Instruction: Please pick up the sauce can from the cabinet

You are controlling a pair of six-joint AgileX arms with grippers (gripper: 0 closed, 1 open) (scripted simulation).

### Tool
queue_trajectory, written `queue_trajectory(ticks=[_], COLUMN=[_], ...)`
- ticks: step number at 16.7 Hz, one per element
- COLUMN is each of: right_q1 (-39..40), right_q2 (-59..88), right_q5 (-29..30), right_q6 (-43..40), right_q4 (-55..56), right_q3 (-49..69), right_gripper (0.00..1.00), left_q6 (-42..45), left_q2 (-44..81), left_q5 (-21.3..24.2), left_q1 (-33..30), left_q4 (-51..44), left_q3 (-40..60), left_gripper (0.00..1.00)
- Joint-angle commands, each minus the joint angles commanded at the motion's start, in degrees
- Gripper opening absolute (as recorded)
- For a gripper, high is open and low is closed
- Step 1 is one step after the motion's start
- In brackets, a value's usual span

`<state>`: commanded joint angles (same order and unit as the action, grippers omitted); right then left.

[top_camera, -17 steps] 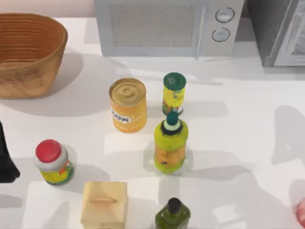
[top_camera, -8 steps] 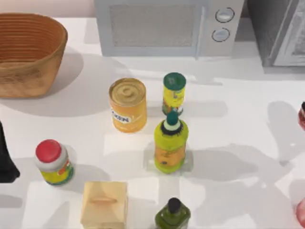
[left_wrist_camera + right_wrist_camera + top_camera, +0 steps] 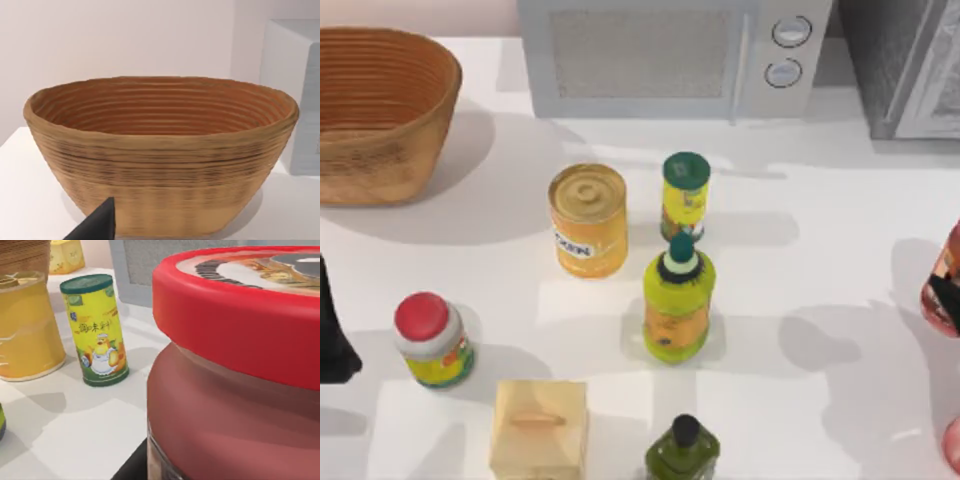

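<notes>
red-lidded sauce can (image 3: 235, 370) fills the right wrist view — grip state cannot be told.

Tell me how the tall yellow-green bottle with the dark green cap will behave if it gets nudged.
The yellow-green bottle stands upright, tall on a small base, so a nudge near its cap would probably tip it. Its body looks round, so once down it could roll, perhaps toward the yellow tin can or the green-lidded canister nearby. It seems rigid, with a smooth, possibly slippery label.

"KEN" on yellow tin (image 3: 588, 220).
</notes>
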<state>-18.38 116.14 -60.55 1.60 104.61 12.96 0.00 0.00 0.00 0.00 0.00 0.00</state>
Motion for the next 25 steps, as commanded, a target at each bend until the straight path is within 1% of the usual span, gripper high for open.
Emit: queue_trajectory(ticks=[5,6,8,15,17,20,25], right_q1=[-0.1,-0.4,0.3,10.8,12.3,12.3,12.3], right_q2=[0.5,4.5,4.5,9.9,11.0,11.0,11.0], right_q5=[-0.3,1.2,1.9,11.0,12.2,12.2,12.2], right_q6=[0.0,0.4,0.4,-0.4,-0.6,-0.6,-0.6], right_q4=[0.5,-3.4,-2.9,1.2,1.6,1.6,1.6], right_q3=[0.1,1.0,1.8,8.3,8.8,8.8,8.8], right_gripper=[0.0,0.0,0.0,0.0,0.0,0.0,0.38], left_q6=[0.0,0.0,0.0,0.0,0.0,0.0,0.0], left_q2=[0.0,0.0,0.0,0.0,0.0,0.0,0.0], left_q5=[0.0,0.0,0.0,0.0,0.0,0.0,0.0], left_q1=[0.0,0.0,0.0,0.0,0.0,0.0,0.0], left_q4=[0.0,0.0,0.0,0.0,0.0,0.0,0.0], left_q3=[0.0,0.0,0.0,0.0,0.0,0.0,0.0], left_gripper=[1.0,1.0,1.0,1.0,1.0,1.0,1.0])
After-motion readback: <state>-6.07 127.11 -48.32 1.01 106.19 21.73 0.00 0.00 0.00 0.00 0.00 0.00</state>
